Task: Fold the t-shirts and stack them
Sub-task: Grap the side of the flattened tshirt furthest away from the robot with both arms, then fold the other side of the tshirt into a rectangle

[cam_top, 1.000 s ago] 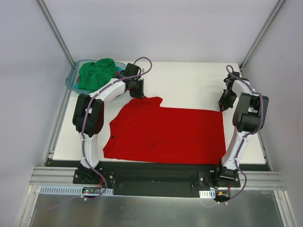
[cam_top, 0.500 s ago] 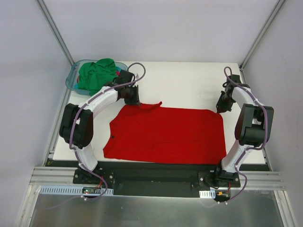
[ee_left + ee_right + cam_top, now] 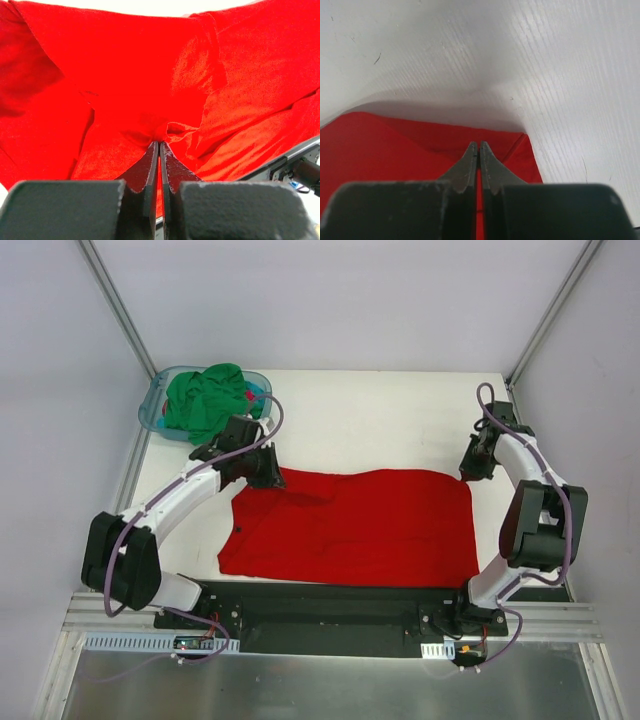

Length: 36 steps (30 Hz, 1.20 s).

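At far left the basket [image 3: 150, 412] holds a green shirt [image 3: 205, 395]. Just right of it, the left gripper [image 3: 268, 470] has its fingers pressed together on a bunched tuck at the far-left edge of the red shirt [image 3: 370, 525], which lies spread across the middle of the table [image 3: 400, 410]. At the shirt's far-right corner the right gripper [image 3: 469, 469] also has its fingers together, apparently pinching the corner, though how much cloth it holds is hard to see.

The step looks like folding the far edge toward the near one. Done well, both grippers travel together at one height, drawing slightly apart so the edge stays taut and the left bunching flattens before it is lowered.

Count: one red shirt, one basket, two grippers. At least one green shirt; what lies under it cannot be counted.
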{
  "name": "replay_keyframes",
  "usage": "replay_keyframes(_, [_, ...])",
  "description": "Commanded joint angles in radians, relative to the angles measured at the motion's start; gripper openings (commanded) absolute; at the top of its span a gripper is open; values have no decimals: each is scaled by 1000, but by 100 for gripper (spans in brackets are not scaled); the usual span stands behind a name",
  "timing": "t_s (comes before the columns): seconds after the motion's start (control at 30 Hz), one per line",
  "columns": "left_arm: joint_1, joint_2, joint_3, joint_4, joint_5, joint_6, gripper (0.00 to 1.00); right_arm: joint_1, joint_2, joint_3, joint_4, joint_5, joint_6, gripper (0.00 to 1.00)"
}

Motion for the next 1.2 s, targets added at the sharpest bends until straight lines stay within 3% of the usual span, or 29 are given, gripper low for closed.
replay_keyframes(0.0, [0,-108,-70,17,48,-35,0,1,-76,-33,-18,14,-15,1])
replay_keyframes(0.3, [0,-300,-166,-10,35,-63,0,-1,-129,-47,-48,5,-14,1])
replay_keyframes(1.17, [0,-620,-312,-256,-44,-104,0,-2,-303,-157,-116,-8,-70,1])
